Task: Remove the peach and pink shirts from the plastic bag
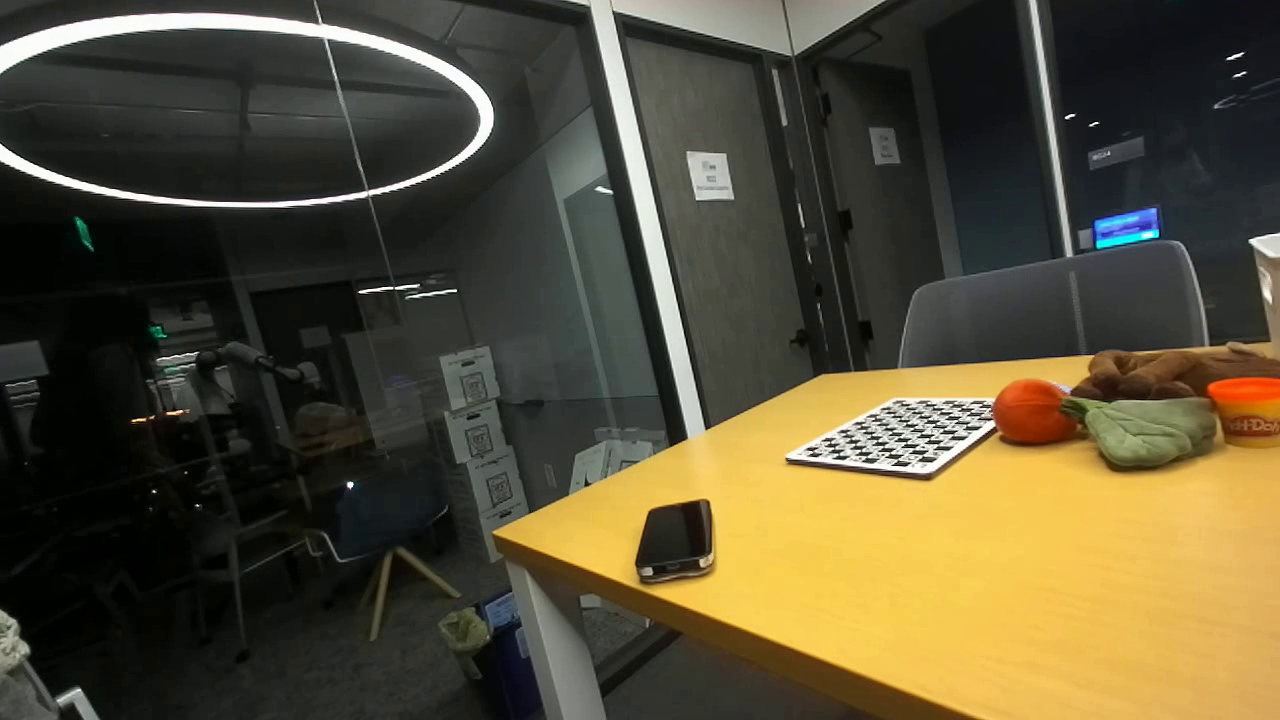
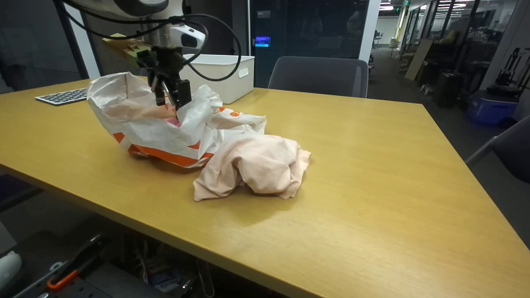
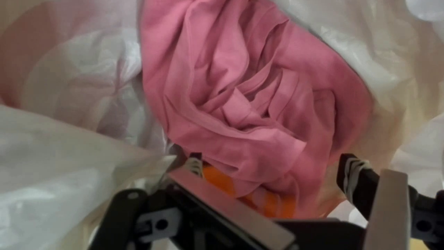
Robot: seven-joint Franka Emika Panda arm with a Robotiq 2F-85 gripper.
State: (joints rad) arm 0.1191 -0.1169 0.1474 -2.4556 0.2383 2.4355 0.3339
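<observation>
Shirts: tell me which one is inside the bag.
The pink shirt, bunched inside the plastic bag; the peach shirt lies outside it, on the table.

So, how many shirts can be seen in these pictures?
2: the peach shirt lies bunched on the table, and the pink shirt is inside the plastic bag. Others, if any, could be hidden under the pink one.

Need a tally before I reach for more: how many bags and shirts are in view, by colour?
White and orange plastic bag: 1
Peach shirt: 1, outside the bag on the table
Pink shirt: 1, inside the bag
Total: 3 in view; anything hidden under the pink one cannot be counted.
</observation>
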